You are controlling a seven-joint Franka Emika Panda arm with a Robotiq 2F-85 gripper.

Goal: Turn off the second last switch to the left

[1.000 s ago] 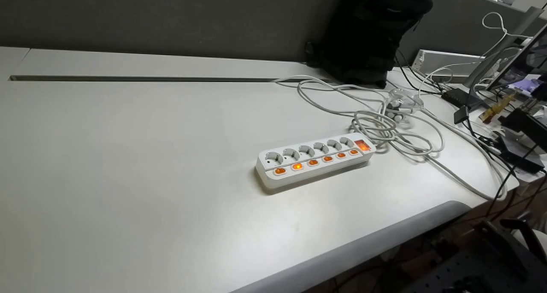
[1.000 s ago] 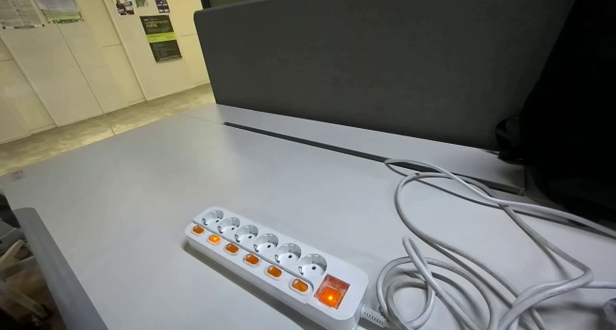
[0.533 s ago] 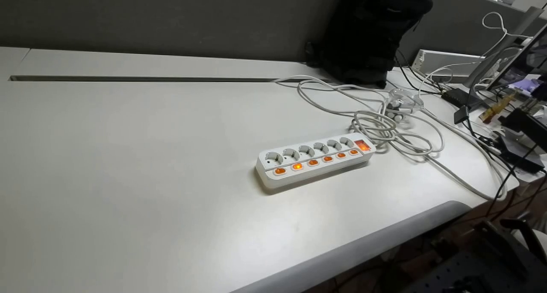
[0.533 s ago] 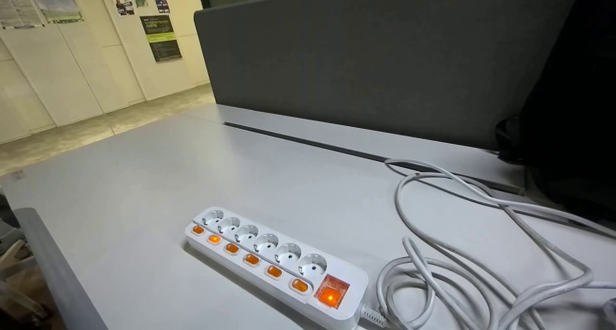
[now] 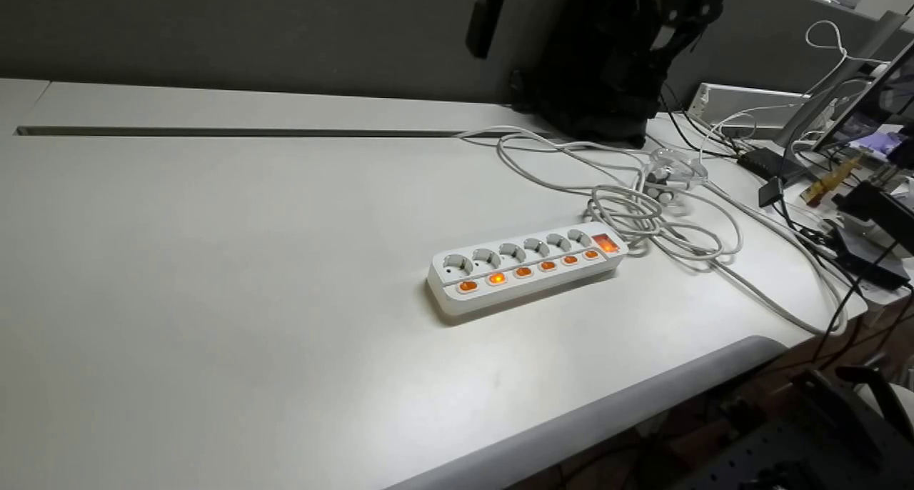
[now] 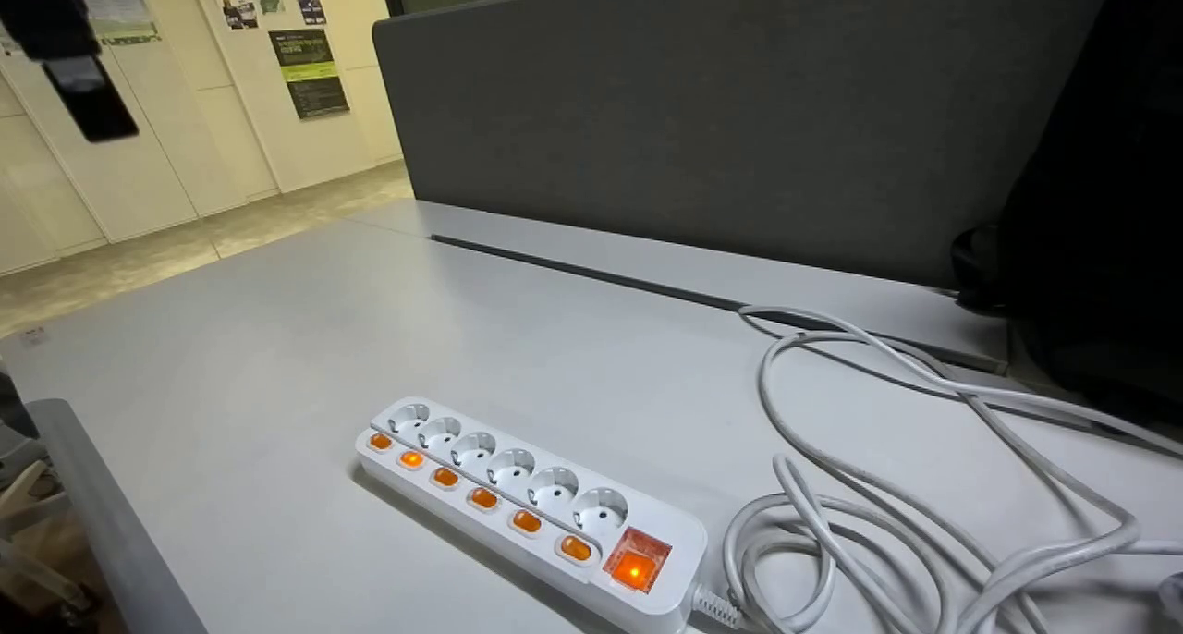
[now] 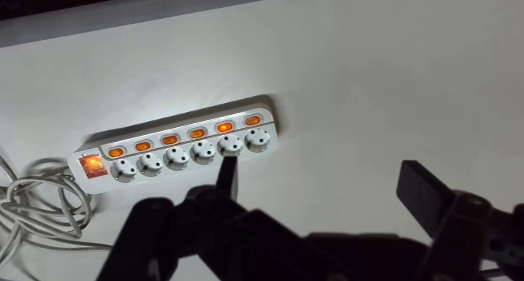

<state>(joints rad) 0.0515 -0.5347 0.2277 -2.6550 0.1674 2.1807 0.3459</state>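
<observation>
The white power strip (image 5: 528,270) lies on the table in both exterior views (image 6: 527,509) and in the wrist view (image 7: 174,150). The second last switch is orange and glows, second from the cordless end (image 5: 496,278) (image 6: 411,459) (image 7: 224,127). The other small switches beside it look unlit. My gripper (image 7: 318,172) is open and empty. In the wrist view its left finger overlaps the strip's edge in the picture. In the exterior views a black finger (image 5: 488,26) (image 6: 92,98) hangs at the top, well above the table and apart from the strip.
Coiled white cable (image 5: 628,211) lies at the strip's cord end, with a clear plastic object (image 5: 671,172) by it. A black backpack (image 5: 593,83) stands against the grey partition (image 5: 250,33). The table's front edge (image 5: 607,411) runs in front of the strip.
My gripper has come into view at the top of both exterior views, where it did not show before. The strip and its lit switch look the same.
</observation>
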